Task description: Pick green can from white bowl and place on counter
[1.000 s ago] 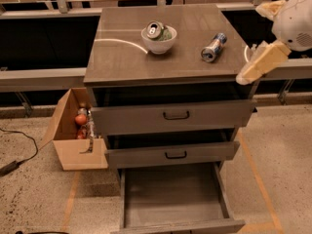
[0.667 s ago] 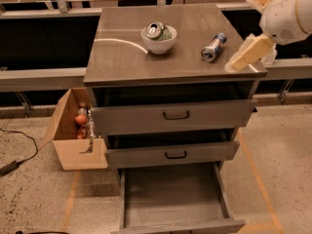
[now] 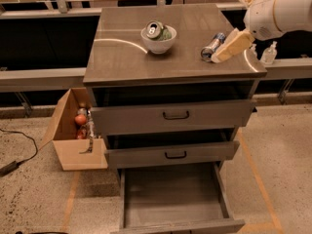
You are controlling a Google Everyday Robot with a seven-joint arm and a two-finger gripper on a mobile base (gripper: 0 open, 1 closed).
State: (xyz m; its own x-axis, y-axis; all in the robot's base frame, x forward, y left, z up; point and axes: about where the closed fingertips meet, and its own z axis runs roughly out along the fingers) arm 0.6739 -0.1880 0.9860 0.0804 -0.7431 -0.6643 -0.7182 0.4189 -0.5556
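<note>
Green can [image 3: 156,30] sits tilted in the white bowl [image 3: 159,43], mid-tabletop [image 3: 126,57]. The gripper [image 3: 233,45] hovers at the right edge beside the silver-and-blue can [image 3: 211,48], open or closed I cannot tell. Best to swing left and descend on the green can from above.

This looks like a robotics lab or workshop rather than a home. A grey drawer cabinet [image 3: 146,118] stands on a speckled floor [image 3: 29,204] marked with orange tape lines [image 3: 257,179]. Long metal-framed benches [image 3: 39,77] run behind at twelve o'clock, and a black cable [image 3: 34,147] trails at eight o'clock. The robot's gripper [image 3: 233,45] hangs over the counter [image 3: 122,57] at two o'clock.
</note>
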